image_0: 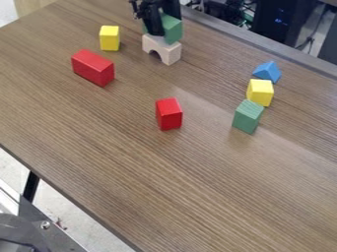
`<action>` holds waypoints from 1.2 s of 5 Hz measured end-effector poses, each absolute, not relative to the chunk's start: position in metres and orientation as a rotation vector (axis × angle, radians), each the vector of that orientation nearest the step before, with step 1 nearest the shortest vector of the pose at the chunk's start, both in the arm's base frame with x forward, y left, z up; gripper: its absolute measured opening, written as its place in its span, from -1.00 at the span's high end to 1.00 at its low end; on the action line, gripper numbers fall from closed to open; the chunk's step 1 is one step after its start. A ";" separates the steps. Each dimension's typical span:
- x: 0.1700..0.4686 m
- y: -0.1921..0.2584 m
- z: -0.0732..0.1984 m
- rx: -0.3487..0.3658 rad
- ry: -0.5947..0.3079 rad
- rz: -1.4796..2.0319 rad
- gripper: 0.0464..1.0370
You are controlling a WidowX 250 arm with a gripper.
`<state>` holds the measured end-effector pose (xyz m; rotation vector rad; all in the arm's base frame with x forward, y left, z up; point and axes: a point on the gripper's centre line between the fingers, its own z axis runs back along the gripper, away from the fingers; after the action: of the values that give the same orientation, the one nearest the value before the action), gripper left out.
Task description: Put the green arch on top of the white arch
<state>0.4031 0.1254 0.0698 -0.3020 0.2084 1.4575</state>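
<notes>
Fingers [153, 24] closed about green arch [173, 29], white arch [172, 53] directly beneath

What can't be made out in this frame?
Camera view:
- Left part of the green arch, including most of any cutout: behind the black gripper.
- Left part of its seam with the white arch: gripper in front.
- Rest of the arm above the gripper: cut off by top edge.
- Far side of the blue block: hidden by the block itself.

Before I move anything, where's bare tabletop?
Bare: small red block to lower-left table edge; between white arch and green block. Crowded: green block, right yellow block, blue prism; end effector at white arch.
</notes>
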 end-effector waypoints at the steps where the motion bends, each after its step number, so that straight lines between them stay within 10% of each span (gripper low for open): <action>1: 0.403 0.126 0.069 -0.299 0.206 1.458 -0.10; 4: 0.401 0.125 0.065 -0.296 0.215 1.463 -0.10; 6: 0.401 0.126 0.064 -0.285 0.208 1.464 -0.79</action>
<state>0.4007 0.1261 0.0639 -0.2853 0.2079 1.4635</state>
